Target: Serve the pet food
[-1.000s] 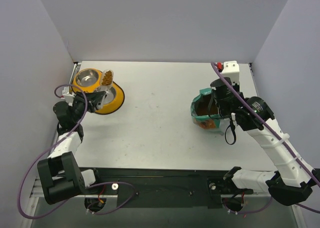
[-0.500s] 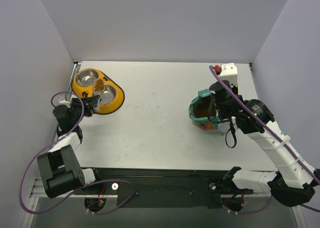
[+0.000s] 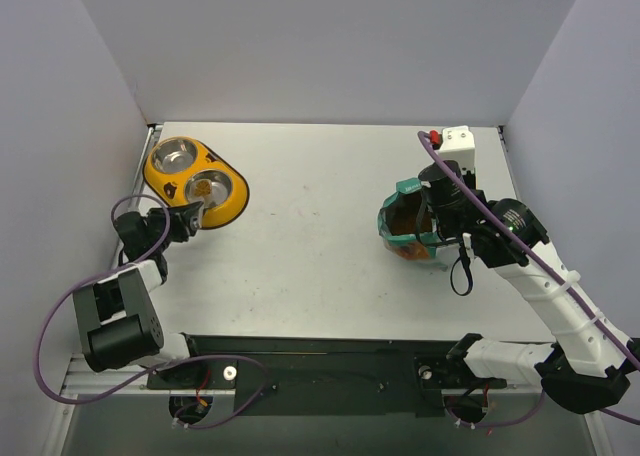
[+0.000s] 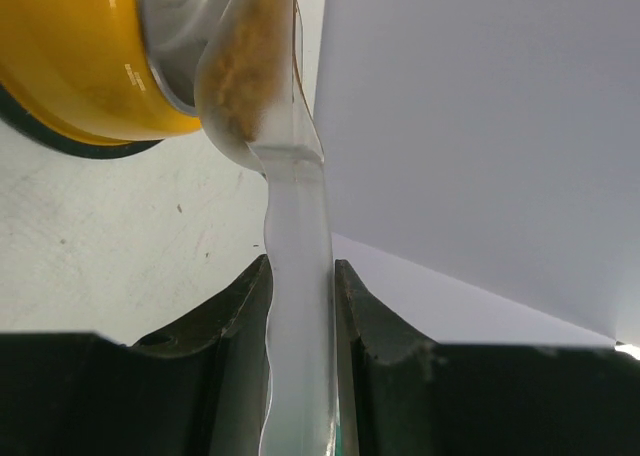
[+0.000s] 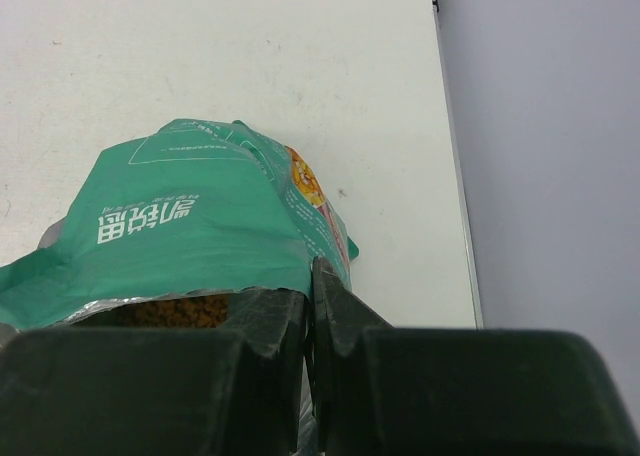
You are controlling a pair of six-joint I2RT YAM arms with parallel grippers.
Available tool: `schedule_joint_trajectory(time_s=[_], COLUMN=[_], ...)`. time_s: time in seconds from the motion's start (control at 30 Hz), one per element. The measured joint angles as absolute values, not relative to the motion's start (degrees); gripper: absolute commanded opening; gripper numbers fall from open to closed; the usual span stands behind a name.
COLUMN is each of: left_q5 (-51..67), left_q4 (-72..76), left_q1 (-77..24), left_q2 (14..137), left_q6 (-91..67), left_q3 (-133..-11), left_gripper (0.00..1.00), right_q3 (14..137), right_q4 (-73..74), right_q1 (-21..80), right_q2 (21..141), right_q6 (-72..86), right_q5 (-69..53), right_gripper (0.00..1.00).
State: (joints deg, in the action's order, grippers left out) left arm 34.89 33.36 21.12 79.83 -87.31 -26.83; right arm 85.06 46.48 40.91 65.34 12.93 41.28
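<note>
My left pincer (image 4: 300,276) pinches scoop (image 4: 297,231) handle; right pincer (image 5: 308,311) pressed shut on pouch (image 5: 190,231) rim.
Lower line: pet food (image 3: 203,188) sits in scoop over near bowl of feeder (image 3: 160,176), by left wall; pouch well apart across table (image 3: 320,236).

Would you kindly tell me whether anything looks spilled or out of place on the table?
Nothing stands out. The pet food lies in the scoop over the near bowl of the yellow feeder and inside the open pouch, with none seen loose on the table. The left gripper holds the clear scoop; the right gripper pinches the pouch's rim.
</note>
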Motion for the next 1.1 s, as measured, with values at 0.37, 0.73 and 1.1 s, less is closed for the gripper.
schedule_joint_trajectory(time_s=[0.37, 0.73, 1.1], left_q5=[33.3, 30.6, 24.0], left_q4=[19.1, -14.6, -40.9], left_q1=[19.6, 18.2, 14.3], left_q2=[83.0, 86.8, 90.9], left_q6=[-88.7, -90.8, -91.3], left_q3=[-34.2, -53.7, -72.8], left_gripper=[0.0, 0.0, 0.0], right_q3=[85.1, 85.1, 85.1], right_q4=[46.5, 46.1, 46.1], right_q1=[40.8, 40.5, 40.5], right_q2=[65.3, 65.4, 65.5], right_q6=[12.5, 12.1, 11.9], right_q5=[41.6, 41.6, 41.8], right_gripper=[0.0, 0.0, 0.0])
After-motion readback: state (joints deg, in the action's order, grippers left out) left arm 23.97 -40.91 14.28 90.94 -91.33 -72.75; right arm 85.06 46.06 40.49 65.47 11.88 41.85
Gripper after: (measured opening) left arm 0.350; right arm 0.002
